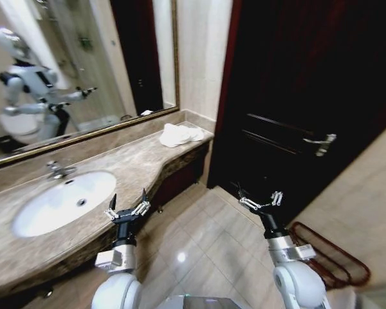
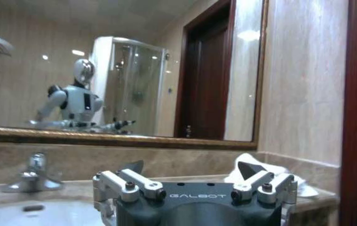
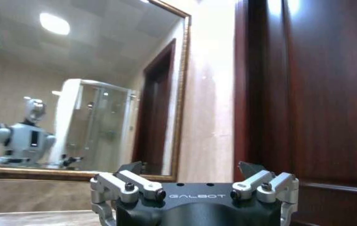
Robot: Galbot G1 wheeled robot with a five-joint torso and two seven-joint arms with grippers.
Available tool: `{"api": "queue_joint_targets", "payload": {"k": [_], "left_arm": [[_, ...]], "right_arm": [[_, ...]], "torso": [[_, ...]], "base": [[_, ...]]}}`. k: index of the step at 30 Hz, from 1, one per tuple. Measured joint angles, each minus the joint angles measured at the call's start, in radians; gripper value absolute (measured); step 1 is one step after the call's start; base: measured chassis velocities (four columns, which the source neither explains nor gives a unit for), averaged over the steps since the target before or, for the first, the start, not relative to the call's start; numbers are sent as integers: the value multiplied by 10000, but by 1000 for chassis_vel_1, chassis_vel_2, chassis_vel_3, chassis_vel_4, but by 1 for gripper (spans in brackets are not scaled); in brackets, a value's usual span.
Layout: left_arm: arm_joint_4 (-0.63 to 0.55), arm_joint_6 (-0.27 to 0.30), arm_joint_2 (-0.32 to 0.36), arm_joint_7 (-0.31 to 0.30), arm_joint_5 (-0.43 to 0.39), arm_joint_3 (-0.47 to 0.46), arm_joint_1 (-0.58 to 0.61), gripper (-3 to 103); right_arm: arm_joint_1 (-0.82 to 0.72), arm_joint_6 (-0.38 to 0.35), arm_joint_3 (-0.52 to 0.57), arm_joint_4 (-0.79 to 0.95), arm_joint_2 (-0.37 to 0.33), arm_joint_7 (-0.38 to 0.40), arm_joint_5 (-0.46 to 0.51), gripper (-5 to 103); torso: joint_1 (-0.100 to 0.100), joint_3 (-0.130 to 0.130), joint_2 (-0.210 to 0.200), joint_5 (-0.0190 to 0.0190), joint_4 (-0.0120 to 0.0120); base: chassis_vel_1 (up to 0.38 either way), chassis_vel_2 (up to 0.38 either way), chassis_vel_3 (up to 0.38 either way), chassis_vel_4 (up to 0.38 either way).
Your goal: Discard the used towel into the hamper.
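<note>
You can read one word, "GALBOT", in pale capital letters. It stands on the dark housing of the left gripper, centred between the two finger mounts, as the left wrist view shows. You find the same word in the same place on the right gripper in the right wrist view. No other text, number or sign is legible.

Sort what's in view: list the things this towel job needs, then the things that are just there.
For the job: white towel on the counter's far end; hamper on the floor by the right arm; left gripper, open; right gripper, open.

Just there: sink, faucet, mirror, dark door.
</note>
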Motion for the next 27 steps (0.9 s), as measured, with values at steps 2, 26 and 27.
{"api": "queue_joint_targets", "payload": {"k": [2, 26, 27], "left_arm": [[119, -133, 0, 79, 218, -117, -68, 100], [1267, -1986, 0, 1346, 170, -344, -717, 100], [1364, -2181, 0, 1461, 127, -375, -794, 100]], "right_arm": [[-31, 20, -90, 0, 56, 51, -129, 100], [-368, 278, -302, 65, 329, 102, -631, 100], [-377, 281, -305, 64, 329, 102, -632, 100]], "torso": [[-1, 1, 4, 3, -2], [5, 8, 16, 2, -1], [3, 8, 18, 2, -2]], "base": [[38, 53, 34, 28], [-115, 128, 123, -121], [-123, 127, 131, -129]]}}
